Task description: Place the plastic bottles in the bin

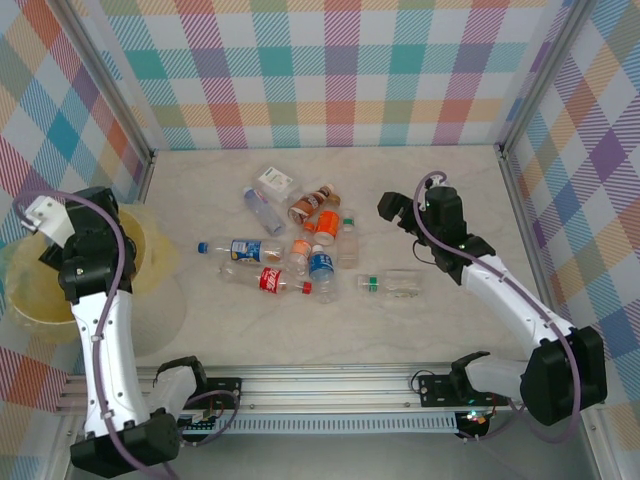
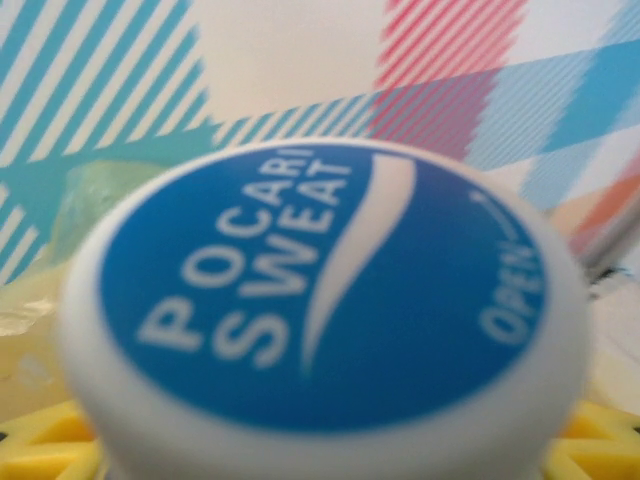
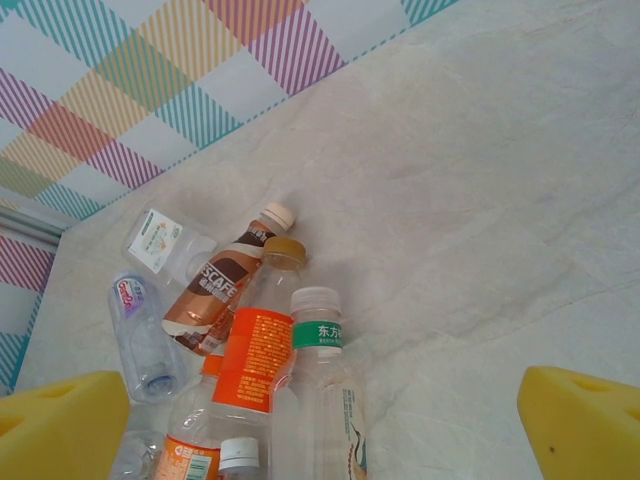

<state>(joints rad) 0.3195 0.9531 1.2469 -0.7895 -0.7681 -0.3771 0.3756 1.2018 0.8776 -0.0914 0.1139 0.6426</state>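
Top: plastic bottles (image 1: 290, 250) heaped mid table (image 1: 450, 180), one clear stray (image 1: 392, 285) to their right. Bin (image 1: 35, 300) far left, left arm (image 1: 90, 260) over it. Right gripper (image 1: 392, 210) beyond the stray, jaws apart
Left wrist: left gripper (image 2: 320, 455) clamped on Pocari Sweat bottle (image 2: 320, 300), cap facing lens
Right wrist: yellow pads (image 3: 60, 425) wide apart, nothing between; brown bottle (image 3: 215, 290) and orange-label bottle (image 3: 255, 355) ahead

Robot lab cell: checkered walls (image 1: 340, 70)
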